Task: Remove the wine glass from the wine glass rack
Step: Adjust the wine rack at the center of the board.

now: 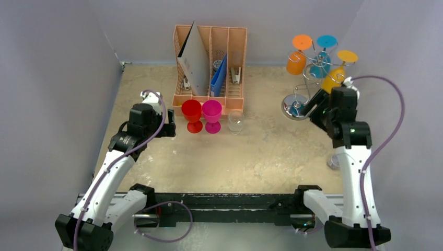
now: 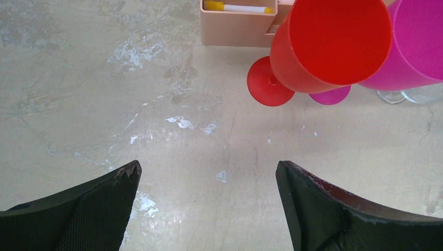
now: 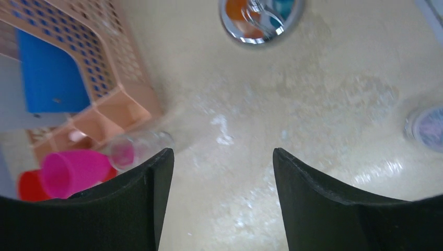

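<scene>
The silver wire wine glass rack [image 1: 307,78] stands at the back right on its shiny disc base [image 1: 292,107]. An orange wine glass [image 1: 296,61], a blue one [image 1: 319,65] and a yellow one [image 1: 334,78] hang upside down on it. My right gripper [image 1: 312,109] is open and empty, well above the table beside the rack and under the yellow glass. In the right wrist view [image 3: 223,157] the disc base [image 3: 261,21] lies ahead at the top edge. My left gripper [image 1: 170,128] is open and empty, just left of a red glass [image 1: 191,115]; in the left wrist view [image 2: 209,170] it is over bare table.
A red glass [image 2: 329,44], a magenta glass [image 1: 211,116] and a clear glass [image 1: 235,121] stand in a row in front of the peach slotted organiser [image 1: 210,65]. A small clear object [image 1: 333,162] lies by the right arm. Grey walls close both sides.
</scene>
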Controlling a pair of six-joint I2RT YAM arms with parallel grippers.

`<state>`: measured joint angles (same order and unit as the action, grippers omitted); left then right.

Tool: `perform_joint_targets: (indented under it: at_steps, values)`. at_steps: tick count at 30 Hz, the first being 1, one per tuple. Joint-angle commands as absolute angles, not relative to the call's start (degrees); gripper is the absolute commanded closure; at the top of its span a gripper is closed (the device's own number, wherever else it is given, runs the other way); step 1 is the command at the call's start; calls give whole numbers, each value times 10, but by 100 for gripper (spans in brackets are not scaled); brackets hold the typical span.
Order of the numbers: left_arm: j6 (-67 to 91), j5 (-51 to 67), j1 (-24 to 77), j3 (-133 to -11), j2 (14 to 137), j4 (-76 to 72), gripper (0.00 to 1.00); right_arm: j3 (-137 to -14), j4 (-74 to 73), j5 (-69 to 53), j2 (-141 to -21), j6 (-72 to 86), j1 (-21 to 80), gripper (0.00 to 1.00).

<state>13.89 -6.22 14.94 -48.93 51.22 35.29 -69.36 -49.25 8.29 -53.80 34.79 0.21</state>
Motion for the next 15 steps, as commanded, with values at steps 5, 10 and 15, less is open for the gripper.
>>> perform_joint_targets:
  at_steps: [5, 10, 15]
  values:
    - [125, -59, 146, -501, 505, 337, 1, -919, -518, 54, -617, 312, -31, 30]
    - [124, -59, 146, -501, 505, 337, 1, -960, -538, 70, -656, 293, -33, 25]
    - [123, -54, 146, -501, 508, 336, 1, -981, -537, 57, -691, 256, -33, 22]
